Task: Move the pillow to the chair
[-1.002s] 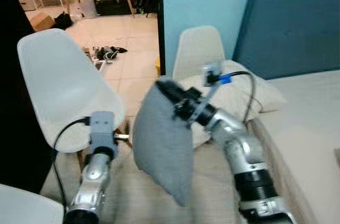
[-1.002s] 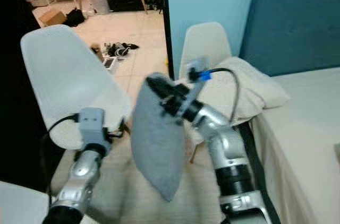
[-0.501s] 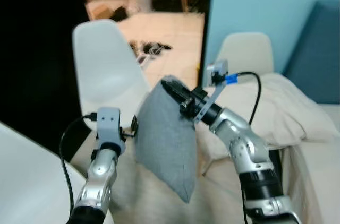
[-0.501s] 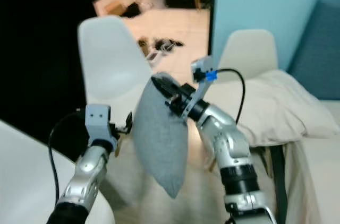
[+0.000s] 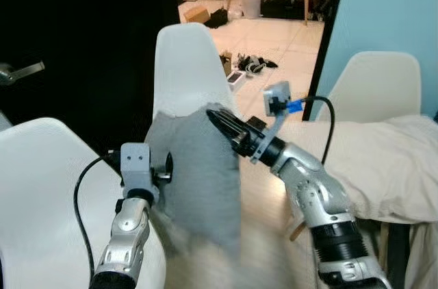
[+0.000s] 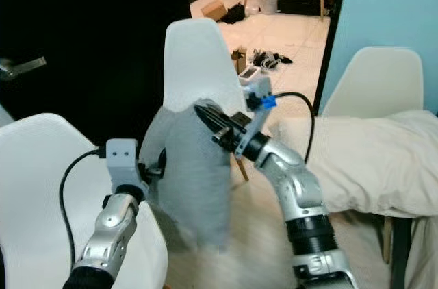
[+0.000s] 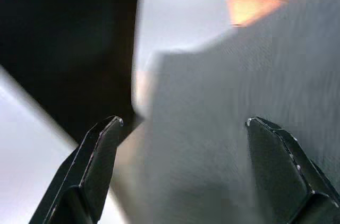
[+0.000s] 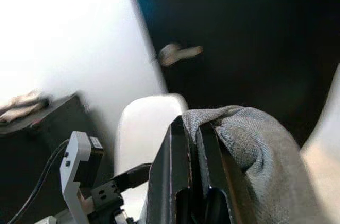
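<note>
Before chair (image 5: 185,63), right tool (image 5: 222,123) clamps pillow (image 5: 198,179).

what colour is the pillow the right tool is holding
Grey, a plain woven fabric. The pillow shows best in the right eye view, pinched by the right tool.

Cream bedding (image 5: 383,172) at right; cluttered tile floor (image 5: 287,35) beyond; door handle (image 5: 20,72) on dark door.

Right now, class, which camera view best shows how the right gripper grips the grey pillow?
The right wrist view: the right gripper pinches the grey pillow at its top corner. The eye views show the whole pillow hanging; the left wrist view shows blurred grey fabric.
</note>
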Controlling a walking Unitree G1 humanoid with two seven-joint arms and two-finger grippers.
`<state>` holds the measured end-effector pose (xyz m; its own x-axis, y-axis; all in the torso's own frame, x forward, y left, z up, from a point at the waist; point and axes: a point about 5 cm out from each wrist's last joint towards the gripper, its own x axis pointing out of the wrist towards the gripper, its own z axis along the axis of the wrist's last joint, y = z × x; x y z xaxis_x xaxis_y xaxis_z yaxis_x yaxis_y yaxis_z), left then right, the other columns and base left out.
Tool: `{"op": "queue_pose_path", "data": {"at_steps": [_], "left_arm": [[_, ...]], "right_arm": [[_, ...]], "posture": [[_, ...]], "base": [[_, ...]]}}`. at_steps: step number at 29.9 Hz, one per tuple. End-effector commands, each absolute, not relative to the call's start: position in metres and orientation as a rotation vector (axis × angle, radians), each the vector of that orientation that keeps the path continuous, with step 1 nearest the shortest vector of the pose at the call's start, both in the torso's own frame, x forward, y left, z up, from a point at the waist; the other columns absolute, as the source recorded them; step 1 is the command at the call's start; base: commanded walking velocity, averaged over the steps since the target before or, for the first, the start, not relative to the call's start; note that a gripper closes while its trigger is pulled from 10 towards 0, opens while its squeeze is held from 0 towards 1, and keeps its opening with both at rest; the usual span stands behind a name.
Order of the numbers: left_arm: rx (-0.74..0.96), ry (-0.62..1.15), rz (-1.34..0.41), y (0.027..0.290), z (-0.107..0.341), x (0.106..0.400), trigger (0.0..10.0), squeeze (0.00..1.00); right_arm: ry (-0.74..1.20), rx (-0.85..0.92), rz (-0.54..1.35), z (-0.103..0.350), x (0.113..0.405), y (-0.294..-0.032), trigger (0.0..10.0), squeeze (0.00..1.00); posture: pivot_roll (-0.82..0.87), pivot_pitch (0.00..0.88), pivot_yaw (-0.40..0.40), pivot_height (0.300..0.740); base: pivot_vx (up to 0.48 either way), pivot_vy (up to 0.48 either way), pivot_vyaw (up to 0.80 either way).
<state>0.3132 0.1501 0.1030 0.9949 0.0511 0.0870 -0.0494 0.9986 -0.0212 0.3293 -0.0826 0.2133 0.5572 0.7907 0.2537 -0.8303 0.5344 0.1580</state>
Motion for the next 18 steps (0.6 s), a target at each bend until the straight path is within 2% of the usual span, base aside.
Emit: {"op": "queue_pose_path", "data": {"at_steps": [1, 18], "left_arm": [[-0.01, -0.063, 0.071, 0.1566, 0.0977, 0.3106, 10.0, 0.0], [-0.013, -0.076, 0.076, 0.1551, 0.1021, 0.3114, 10.0, 0.0]], "right_arm": [[-0.229, 0.269, 1.037, 0.2283, 0.3241, -0.0693, 0.0, 0.0], [-0.257, 0.286, 1.101, 0.2343, 0.3174, -0.0662, 0.0, 0.0]], "posture": [[-0.17, 0.075, 0.02, 0.739], [-0.17, 0.086, 0.016, 0.739]], "base": [[0.0, 0.0, 0.8], [0.0, 0.0, 0.8]]}}
